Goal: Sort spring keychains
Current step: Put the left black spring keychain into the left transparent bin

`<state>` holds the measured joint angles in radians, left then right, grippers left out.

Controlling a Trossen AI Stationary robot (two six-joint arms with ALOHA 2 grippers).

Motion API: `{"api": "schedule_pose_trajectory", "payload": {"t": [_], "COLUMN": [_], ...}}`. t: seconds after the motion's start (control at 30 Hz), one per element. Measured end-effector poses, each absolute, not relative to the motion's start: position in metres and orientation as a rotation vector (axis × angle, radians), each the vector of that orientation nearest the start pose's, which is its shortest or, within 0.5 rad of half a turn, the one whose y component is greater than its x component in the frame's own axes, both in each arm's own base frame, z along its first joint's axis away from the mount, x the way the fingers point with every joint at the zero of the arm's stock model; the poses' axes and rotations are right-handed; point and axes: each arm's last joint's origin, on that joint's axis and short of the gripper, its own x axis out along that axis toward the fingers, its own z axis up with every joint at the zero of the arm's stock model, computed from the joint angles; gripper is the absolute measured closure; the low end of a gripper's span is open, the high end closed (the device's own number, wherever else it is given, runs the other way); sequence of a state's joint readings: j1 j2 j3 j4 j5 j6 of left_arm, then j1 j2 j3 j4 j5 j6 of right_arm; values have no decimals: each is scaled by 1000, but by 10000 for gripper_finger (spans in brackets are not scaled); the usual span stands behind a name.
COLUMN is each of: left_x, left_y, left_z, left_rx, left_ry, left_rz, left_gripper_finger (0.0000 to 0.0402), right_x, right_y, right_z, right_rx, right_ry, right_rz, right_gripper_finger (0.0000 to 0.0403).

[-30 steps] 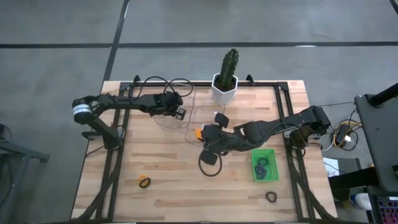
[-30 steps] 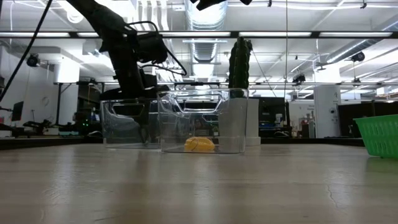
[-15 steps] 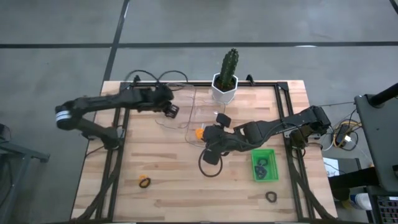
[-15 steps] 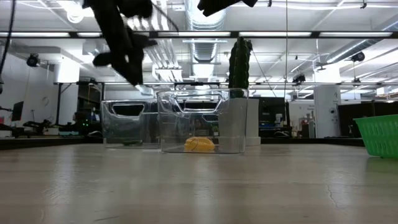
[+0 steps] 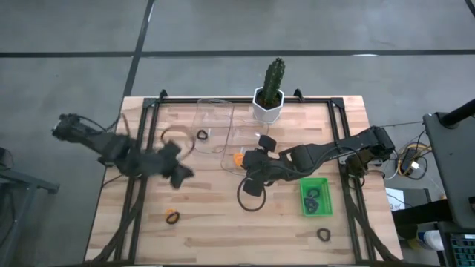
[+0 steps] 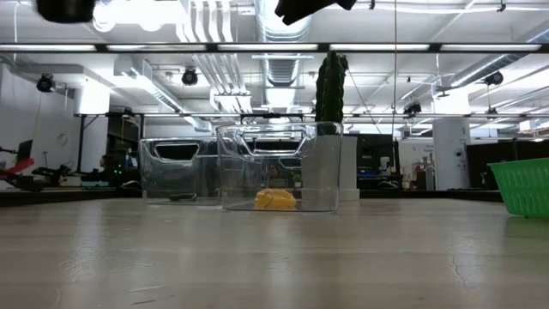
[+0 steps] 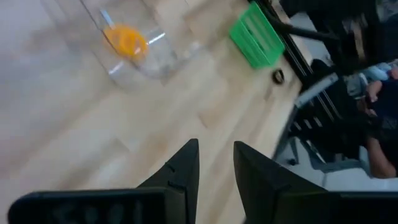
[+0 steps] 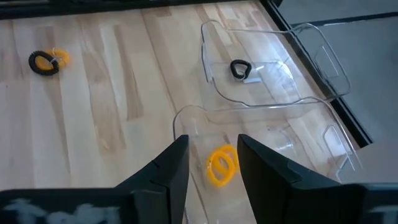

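Swung away from the clear bins, left gripper [image 5: 178, 173], now high over the bench's [image 5: 200, 222] left half, blurred from above; fingers [image 7: 180, 168] seen slightly apart in its own wrist view, nothing between them. Gone from the low view too, bar a dark shape at the top left corner. Right gripper [image 8: 211, 155] parked over the nearer clear bin [image 5: 241, 144], fingers apart and empty.

Two clear bins side by side near the cactus pot [image 5: 268, 104]. Left clear bin [image 5: 208, 126] holding one black keychain [image 5: 202, 135], plain from above and in the right wrist view [image 8: 239, 68]. Neighbouring bin holding an orange keychain [image 5: 236, 157], directly under the right fingers [image 8: 221, 165]. Green basket [image 5: 314, 196] to the right with dark coils [image 5: 312, 200] inside; colours hard to tell.

Loose on the bench: a black keychain with a yellow one touching it [image 5: 172, 217] near the front left, and another dark keychain [image 5: 323, 234] at the front right, just beyond the basket.

Low view: the orange keychain [image 6: 274, 199] visible through the clear wall, the black one in the other bin just a dark shape, basket [image 6: 523, 184] just a green edge at right, its contents hidden. Left wrist view: orange keychain [image 7: 127, 40] in its bin, basket [image 7: 258, 34], and the front-right dark keychain [image 7: 278, 76]. Right wrist and high views both showing both bins' contents together plus the black-and-yellow pair [image 8: 46, 61].
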<state>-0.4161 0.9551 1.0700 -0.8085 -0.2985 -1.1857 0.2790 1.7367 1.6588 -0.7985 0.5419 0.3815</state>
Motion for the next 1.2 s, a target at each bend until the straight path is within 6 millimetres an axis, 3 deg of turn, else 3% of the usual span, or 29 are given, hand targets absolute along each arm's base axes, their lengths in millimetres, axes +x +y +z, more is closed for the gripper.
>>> {"api": "schedule_pose_trajectory", "payload": {"t": [0.23,0.47,0.7,1.2], "left_x": [144,135,140,137], "left_y": [-136,-180,-193,-196], "left_z": [310,266,238,200], "left_rx": [-1055,-1184,-1094,-879], "left_ry": [697,806,925,1154], "left_rz": [309,435,547,645], "left_gripper_finger": [310,310,310,310], "right_x": [360,360,361,361], "right_y": [88,88,88,88], "right_z": [333,333,333,333], "right_rx": [-11,-42,-47,-43], "right_ry": [756,762,763,763], "right_rz": [-389,-376,-373,-371], "right_gripper_finger": [271,270,277,269]}}
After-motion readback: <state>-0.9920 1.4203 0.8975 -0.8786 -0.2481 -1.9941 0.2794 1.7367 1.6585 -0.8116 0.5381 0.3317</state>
